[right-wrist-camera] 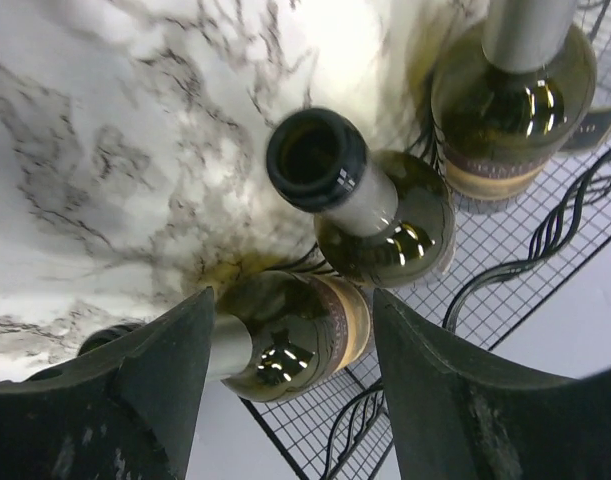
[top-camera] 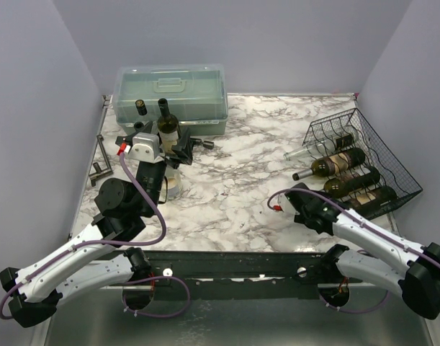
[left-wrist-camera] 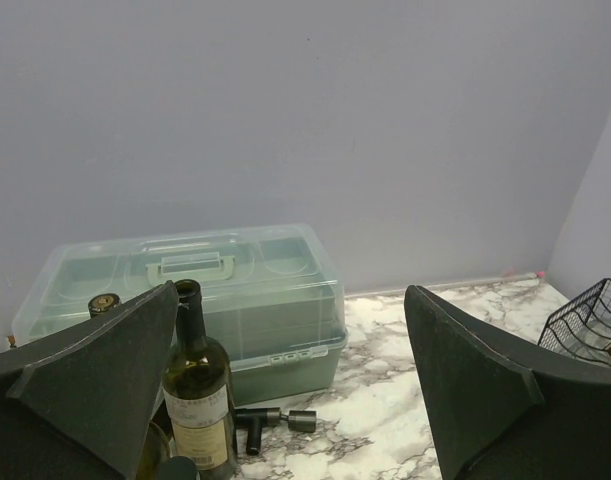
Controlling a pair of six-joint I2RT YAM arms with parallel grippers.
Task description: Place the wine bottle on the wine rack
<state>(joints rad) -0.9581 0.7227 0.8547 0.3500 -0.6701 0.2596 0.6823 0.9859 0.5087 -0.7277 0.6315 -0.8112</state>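
Observation:
A dark green wine bottle [top-camera: 168,128] with a pale label stands upright on the marble table, in front of the plastic box. In the left wrist view the bottle [left-wrist-camera: 198,400] is just inside my left finger [left-wrist-camera: 105,370]. My left gripper [top-camera: 156,141] [left-wrist-camera: 293,292] is open wide and holds nothing. The black wire wine rack [top-camera: 389,155] at the right holds several bottles lying down. My right gripper [top-camera: 295,196] [right-wrist-camera: 293,298] is open at the rack's front. A racked bottle [right-wrist-camera: 305,335] lies between its fingers, its neck partly hidden behind the left finger [right-wrist-camera: 135,390].
A translucent grey-green box [top-camera: 171,97] [left-wrist-camera: 255,300] stands at the back left. A second upright bottle [top-camera: 141,108] stands left of the first. A black T-shaped tool [left-wrist-camera: 270,420] lies by the box. A metal tool [top-camera: 101,164] lies at the left edge. Two more racked bottles [right-wrist-camera: 385,215] [right-wrist-camera: 515,100] lie beyond my right gripper.

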